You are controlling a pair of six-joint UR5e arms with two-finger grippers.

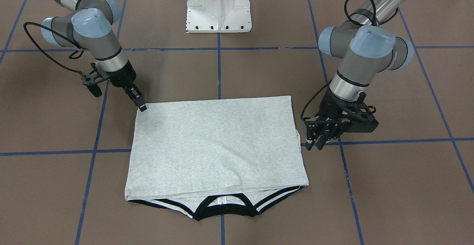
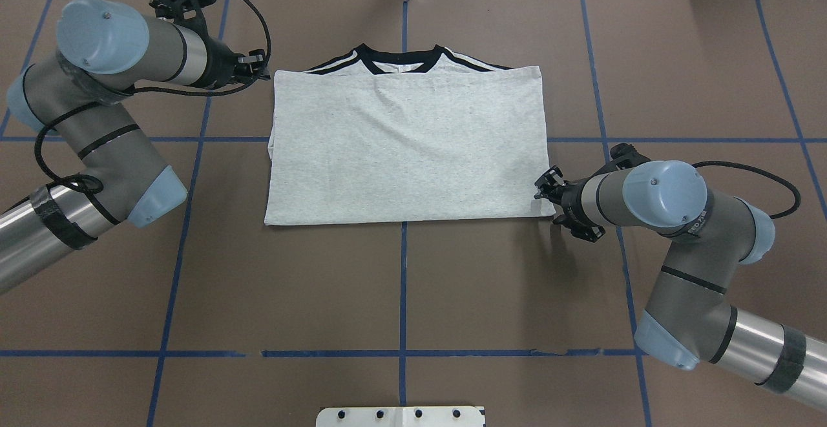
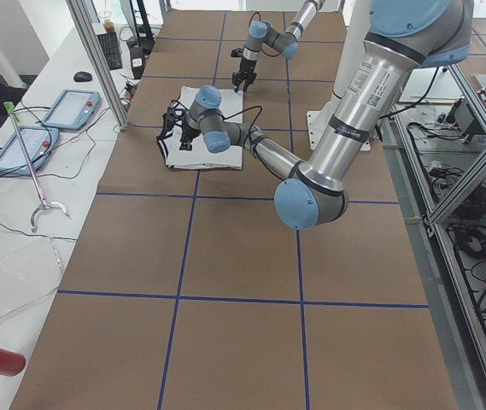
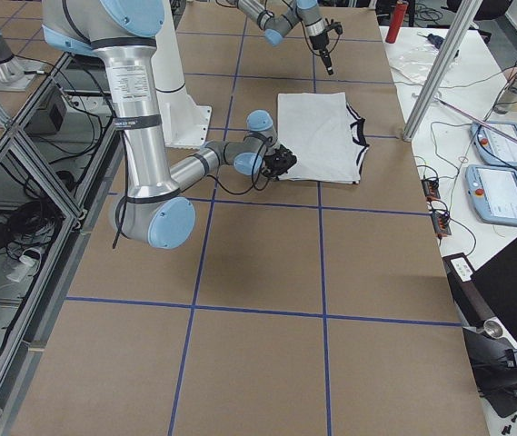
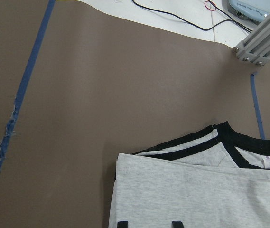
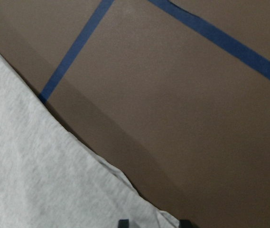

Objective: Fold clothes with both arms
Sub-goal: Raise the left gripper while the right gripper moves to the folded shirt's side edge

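Okay, shirt point(image 2: 407, 149) half-folded, lying flat.
Soft, limp, layered: you should pinch every layer at the corners. Left gripper point(image 1: 314, 144) and right gripper point(image 1: 142, 106) both spread, holding nothing.

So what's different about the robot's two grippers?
The left gripper is by the shirt's collar-end corner; the right gripper is at the opposite, folded-edge corner. The right gripper sits low, almost on the shirt; the left gripper looks higher. Both have jaws apart, holding nothing.
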